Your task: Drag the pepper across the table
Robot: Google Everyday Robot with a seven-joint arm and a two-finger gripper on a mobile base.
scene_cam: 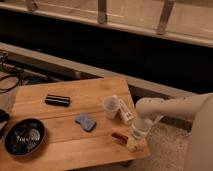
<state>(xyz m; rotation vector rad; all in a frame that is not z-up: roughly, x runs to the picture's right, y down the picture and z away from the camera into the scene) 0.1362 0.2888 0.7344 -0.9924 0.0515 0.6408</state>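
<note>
The pepper (119, 136) is a small dark red-brown sliver held in my gripper over the light wooden table (55, 150), close to its front right corner. My gripper (132, 143) hangs from the white arm (165, 107) that reaches in from the right. It stands at the pepper's right end, at the table's right edge. The gripper's tip holds the pepper.
A blue sponge (86, 121) lies mid-table to the left of the pepper. A black bar (57, 100) lies farther back left. A dark round bowl (24, 136) sits at the front left. A clear cup (110, 107) and a white packet (125, 110) stand just behind the gripper.
</note>
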